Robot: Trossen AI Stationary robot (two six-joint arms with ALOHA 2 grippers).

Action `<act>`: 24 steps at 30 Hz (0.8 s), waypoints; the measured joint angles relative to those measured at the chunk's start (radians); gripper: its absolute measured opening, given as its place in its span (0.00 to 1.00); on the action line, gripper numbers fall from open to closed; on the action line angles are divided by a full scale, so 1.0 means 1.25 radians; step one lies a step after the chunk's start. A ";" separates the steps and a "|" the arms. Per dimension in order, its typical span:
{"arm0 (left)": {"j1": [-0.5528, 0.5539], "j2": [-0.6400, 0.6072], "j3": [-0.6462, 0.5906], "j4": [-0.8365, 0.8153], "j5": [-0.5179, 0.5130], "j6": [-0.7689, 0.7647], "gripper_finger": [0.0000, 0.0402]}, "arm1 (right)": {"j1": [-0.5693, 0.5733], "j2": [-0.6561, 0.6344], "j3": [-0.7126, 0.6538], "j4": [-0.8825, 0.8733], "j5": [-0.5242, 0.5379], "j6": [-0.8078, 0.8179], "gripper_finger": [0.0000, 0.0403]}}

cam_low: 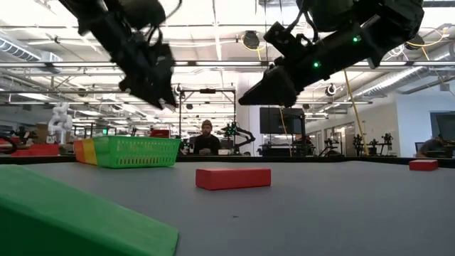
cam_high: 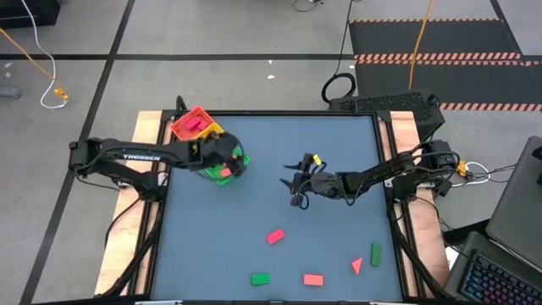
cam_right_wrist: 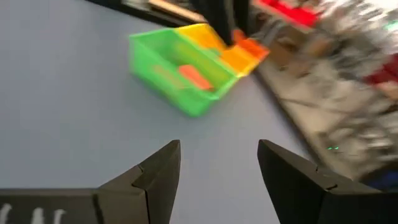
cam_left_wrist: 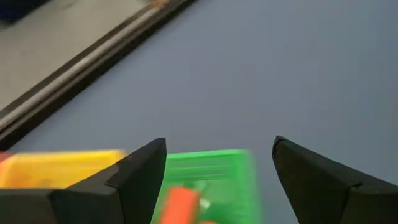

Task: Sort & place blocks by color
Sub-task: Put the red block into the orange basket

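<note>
From above, the left arm reaches across to the tray (cam_high: 201, 135) with the left gripper (cam_high: 227, 161) over its green end, while the right arm stretches in from the table's right side, the right gripper (cam_high: 294, 180) well apart from the tray; the blocks (cam_high: 275, 236) lie scattered beyond it, well away from the tray. At table level a red block (cam_low: 233, 178) lies away from the tray (cam_low: 135, 151), both grippers raised above. In the wrist views each gripper's fingers (cam_left_wrist: 134, 180) (cam_right_wrist: 155, 177) stand apart holding nothing, a red piece (cam_left_wrist: 180, 202) in the tray's green compartment.

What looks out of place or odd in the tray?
A red block lies in the tray's green compartment, beneath the open left gripper. That looks missorted; the red compartment sits at the tray's opposite end.
</note>
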 joint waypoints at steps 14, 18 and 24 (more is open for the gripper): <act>-0.234 0.003 0.000 0.224 0.118 0.138 0.73 | -0.002 -0.031 0.006 -0.161 -0.437 0.275 0.52; -0.225 0.003 0.000 0.233 0.084 0.136 0.73 | 0.018 -0.031 0.007 -0.238 -0.427 0.310 0.52; -0.216 0.003 0.000 0.232 0.083 0.134 0.73 | 0.006 -0.033 0.011 -0.538 -0.306 0.432 0.52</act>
